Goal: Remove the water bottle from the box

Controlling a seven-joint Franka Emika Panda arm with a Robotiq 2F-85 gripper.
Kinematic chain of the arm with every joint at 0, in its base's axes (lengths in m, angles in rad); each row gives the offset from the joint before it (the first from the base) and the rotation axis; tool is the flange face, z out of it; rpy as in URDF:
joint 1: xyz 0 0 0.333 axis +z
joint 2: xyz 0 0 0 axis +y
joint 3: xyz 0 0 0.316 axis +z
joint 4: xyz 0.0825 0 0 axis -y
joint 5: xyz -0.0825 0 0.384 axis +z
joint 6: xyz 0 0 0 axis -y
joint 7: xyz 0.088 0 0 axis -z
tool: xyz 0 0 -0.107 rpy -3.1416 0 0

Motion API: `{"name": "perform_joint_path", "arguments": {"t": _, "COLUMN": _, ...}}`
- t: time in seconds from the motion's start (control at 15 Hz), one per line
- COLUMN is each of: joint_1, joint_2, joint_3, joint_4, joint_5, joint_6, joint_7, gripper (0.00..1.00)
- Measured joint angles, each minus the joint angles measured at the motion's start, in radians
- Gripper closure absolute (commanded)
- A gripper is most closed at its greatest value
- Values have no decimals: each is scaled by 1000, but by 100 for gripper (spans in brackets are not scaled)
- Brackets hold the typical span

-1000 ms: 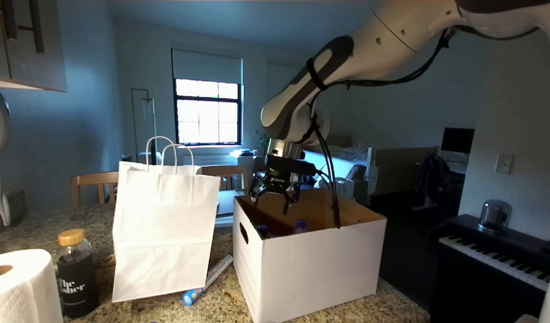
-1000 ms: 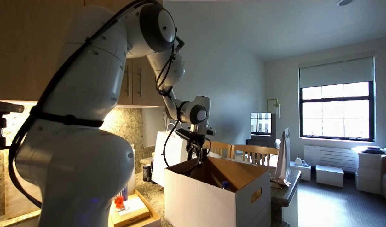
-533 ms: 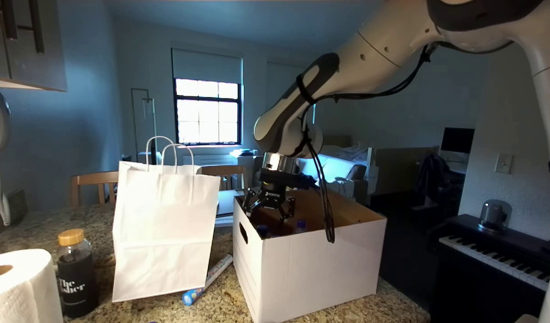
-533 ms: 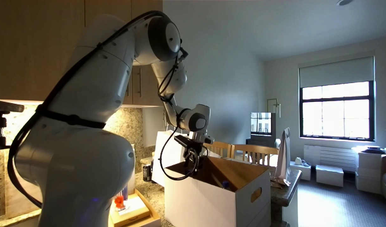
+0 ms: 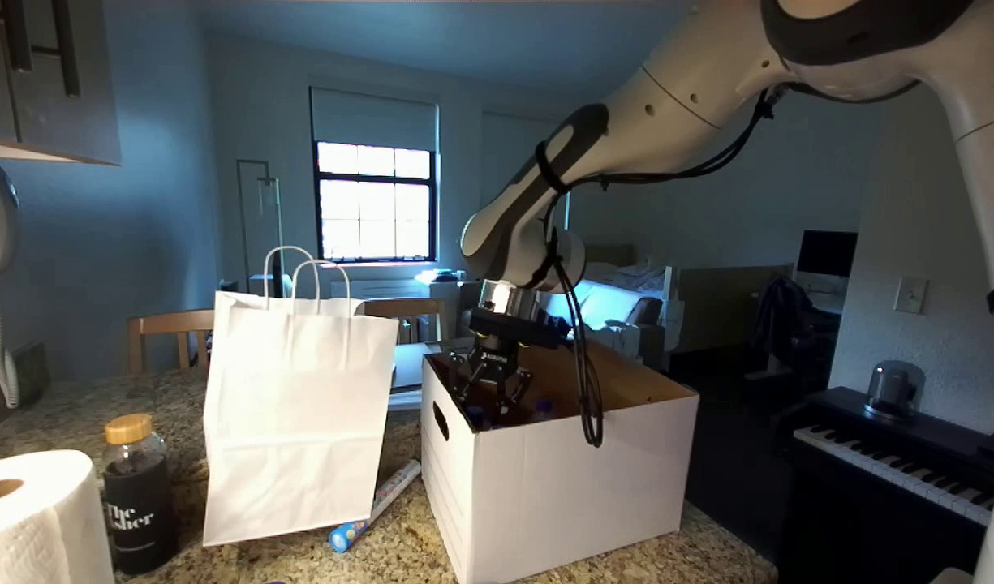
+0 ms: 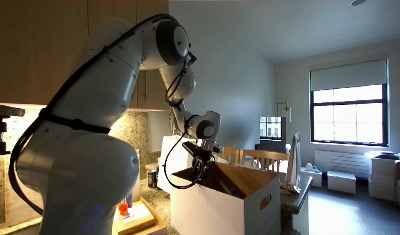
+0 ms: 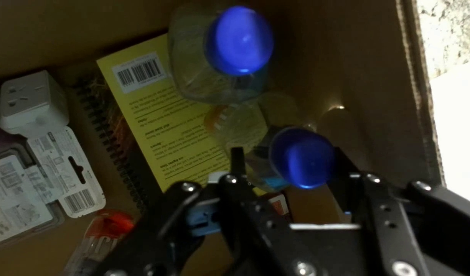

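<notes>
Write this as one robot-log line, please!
blue-capped clear plastic bottle: inside white cardboard box | jaws: either side of bottle, grip unclear | removal: not done

You're seeing the water bottle (image 7: 300,158) standing inside the box (image 5: 578,487).
Its blue cap is facing up near a brown wall; the white box is sitting open on the surface (image 5: 407,535).

Large cubic cardboard box (image 5: 578,487) was white outside, brown inside. Small clear plastic water bottle (image 7: 292,157) was blue-capped; second clear plastic bottle (image 7: 219,53) was too. Jointed gripper (image 5: 484,401) was black. Flat rectangular printed cover (image 7: 158,115) was yellow with dark text, black-and-white striped barcode (image 7: 139,73). Tall handled paper bag (image 5: 298,422) was white. Stone worktop (image 5: 407,535) was speckled tan, grey, dark.
</notes>
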Motion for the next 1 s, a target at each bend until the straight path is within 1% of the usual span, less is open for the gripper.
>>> {"name": "perform_joint_path", "arguments": {"t": 0.13, "joint_1": 0, "joint_2": 0, "joint_3": 0, "joint_4": 0, "joint_5": 2, "joint_6": 0, "joint_7": 0, "gripper": 87}}
{"name": "perform_joint_path", "arguments": {"t": 0.2, "joint_1": 0, "joint_2": 0, "joint_3": 0, "joint_4": 0, "joint_5": 2, "joint_6": 0, "joint_7": 0, "gripper": 88}}
{"name": "perform_joint_path", "arguments": {"t": 0.27, "joint_1": 0, "joint_2": -1, "joint_3": -1, "joint_4": 0, "joint_5": 2, "joint_6": -1, "joint_7": 0, "gripper": 86}}
{"name": "perform_joint_path", "arguments": {"t": 0.6, "joint_1": -1, "joint_2": -4, "joint_3": -4, "joint_4": 0, "joint_5": 2, "joint_6": -1, "joint_7": 0, "gripper": 86}}
{"name": "perform_joint_path", "arguments": {"t": 0.73, "joint_1": 0, "joint_2": -24, "joint_3": -11, "joint_4": -8, "joint_5": -6, "joint_6": -1, "joint_7": 0, "gripper": 86}}
{"name": "perform_joint_path", "arguments": {"t": 0.87, "joint_1": 1, "joint_2": -85, "joint_3": -27, "joint_4": -40, "joint_5": -34, "joint_6": -3, "joint_7": 2, "gripper": 86}}
{"name": "perform_joint_path", "arguments": {"t": 1.0, "joint_1": 1, "joint_2": -187, "joint_3": -40, "joint_4": -81, "joint_5": -91, "joint_6": -37, "joint_7": 20, "gripper": 87}}
